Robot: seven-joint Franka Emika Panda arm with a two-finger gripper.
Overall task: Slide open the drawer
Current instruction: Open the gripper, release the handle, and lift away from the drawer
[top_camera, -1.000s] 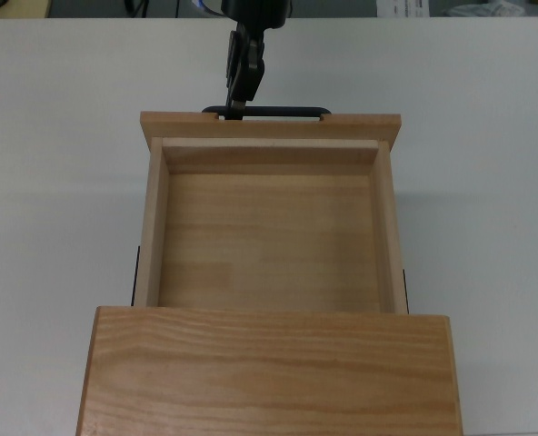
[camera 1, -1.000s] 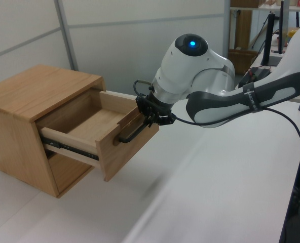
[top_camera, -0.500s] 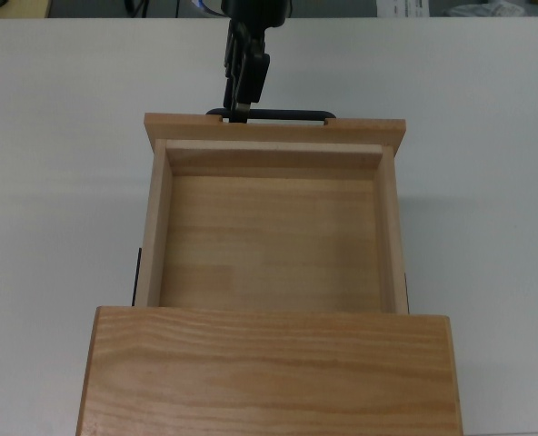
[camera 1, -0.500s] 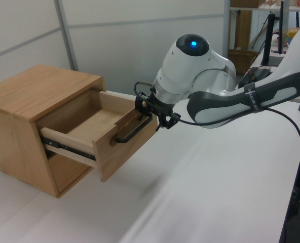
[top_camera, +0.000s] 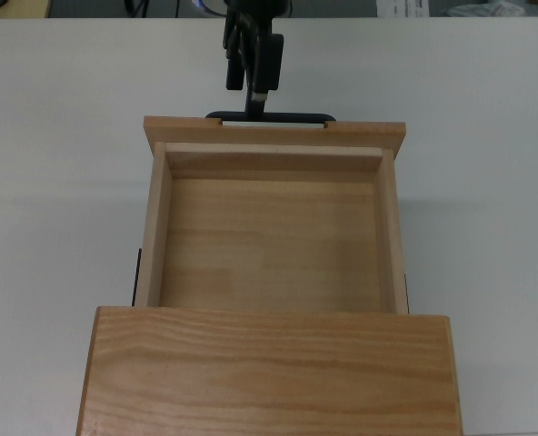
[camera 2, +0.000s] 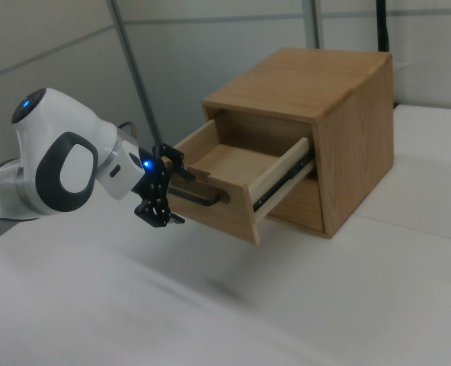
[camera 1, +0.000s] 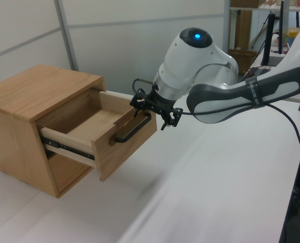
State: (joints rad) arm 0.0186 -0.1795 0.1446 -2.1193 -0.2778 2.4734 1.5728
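Observation:
The drawer (top_camera: pixel 360 129) of light wood stands pulled well out of its cabinet (top_camera: pixel 269 372), and its square tray holds nothing. A thin black bar handle (top_camera: pixel 278 116) runs along the front panel. My gripper (top_camera: pixel 249 91) hovers just in front of that handle, toward the top view's left end of the bar, and is open with nothing held. In the left view the gripper (camera 1: pixel 153 110) has its fingers spread side by side at the handle's right end. The right view shows the same spread gripper (camera 2: pixel 163 191) beside the drawer's front panel (camera 2: pixel 218 215).
The darker wooden cabinet (camera 1: pixel 33 88) sits on a white table (top_camera: pixel 60 182). A black slide rail (camera 1: pixel 69 148) shows on the drawer's side. My white arm (camera 1: pixel 211 76) reaches in from the left view's right. Shelves and equipment stand beyond the table.
The gripper went from shut on the handle to open and drew a little away from it. The drawer stayed pulled well out.

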